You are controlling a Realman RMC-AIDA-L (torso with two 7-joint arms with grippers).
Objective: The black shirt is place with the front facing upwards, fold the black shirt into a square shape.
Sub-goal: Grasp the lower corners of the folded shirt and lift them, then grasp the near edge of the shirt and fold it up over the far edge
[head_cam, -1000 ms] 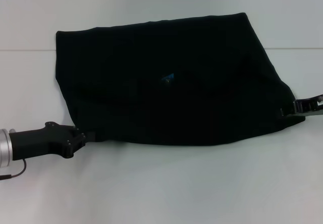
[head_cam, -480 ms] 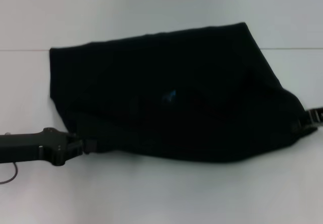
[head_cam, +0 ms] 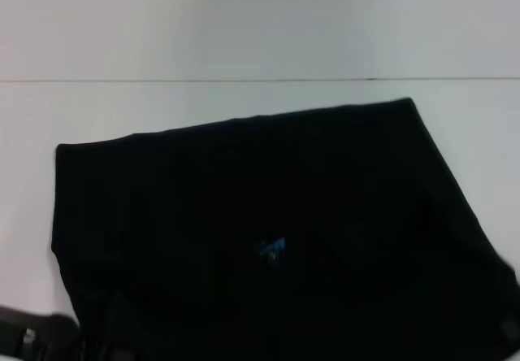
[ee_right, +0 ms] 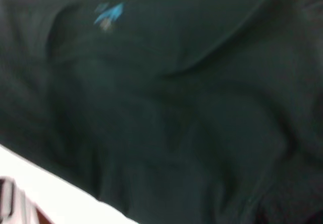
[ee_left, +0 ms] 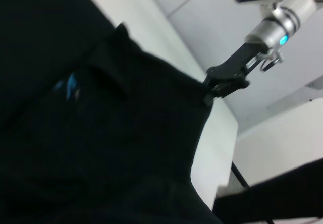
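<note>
black shirt (head_cam: 268,239): partly folded on the white bench (head_cam: 244,36), long axis left-right, blue label (head_cam: 271,250) up | right pincer (ee_left: 209,90): clamped on its right near corner | left pincer: at left near corner (grip unseen, cannot tell) | far bench open beyond shirt's far edge

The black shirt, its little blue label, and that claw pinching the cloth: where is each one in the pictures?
black shirt (head_cam: 341,206): head view, on the broad plain cloth.
blue neck label (head_cam: 272,250): head view, on the label's middle.
right gripper (ee_left: 208,94): left wrist view, at the tips pinching the shirt's edge.
</note>
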